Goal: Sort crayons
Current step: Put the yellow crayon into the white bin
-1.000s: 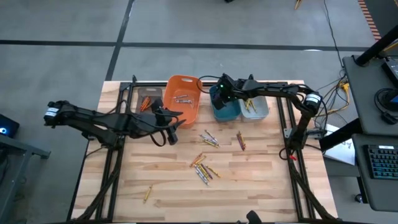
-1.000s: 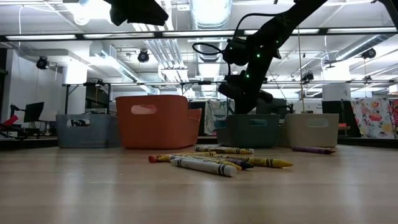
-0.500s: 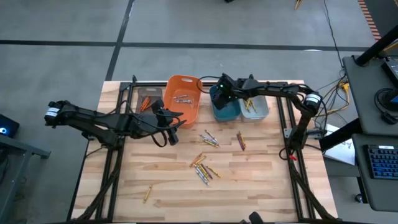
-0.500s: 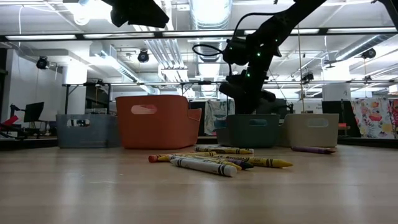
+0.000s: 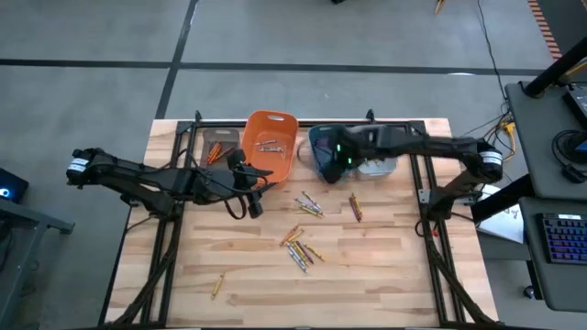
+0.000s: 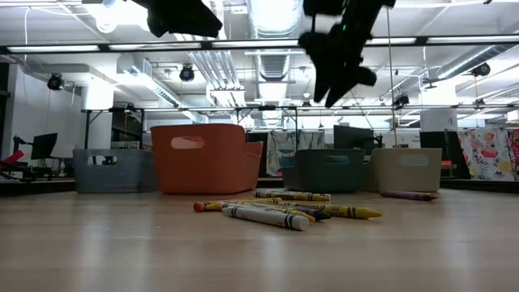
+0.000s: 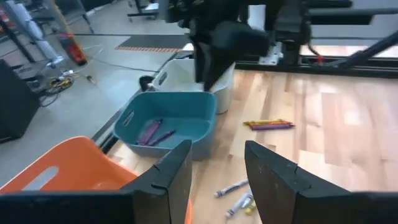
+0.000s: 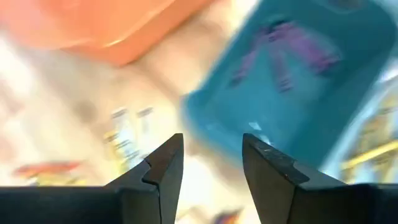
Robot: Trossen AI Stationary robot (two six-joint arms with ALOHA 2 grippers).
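Observation:
Loose crayons lie on the wooden table: a cluster (image 5: 307, 206), a purple and orange pair (image 5: 355, 209), a larger group (image 5: 299, 247) and a single one (image 5: 218, 286). In the teal bin (image 5: 323, 158) lie purple crayons (image 7: 152, 132). My right gripper (image 8: 211, 155) (image 6: 336, 61) hangs open and empty, high above that bin. My left gripper (image 7: 217, 168), also open and empty, hovers near the orange bin's (image 5: 271, 145) near left corner (image 5: 257, 183).
Along the table's far edge stand a brown bin (image 5: 220, 145) holding orange crayons, the orange bin holding grey ones, the teal bin, and a pale grey bin (image 5: 378, 163) holding yellow ones. Bare wood lies at the near left and near right.
My right gripper has risen from just above the teal bin and drawn a little toward the table's near edge, its arm swinging out to the right. The crayons on the table have not moved.

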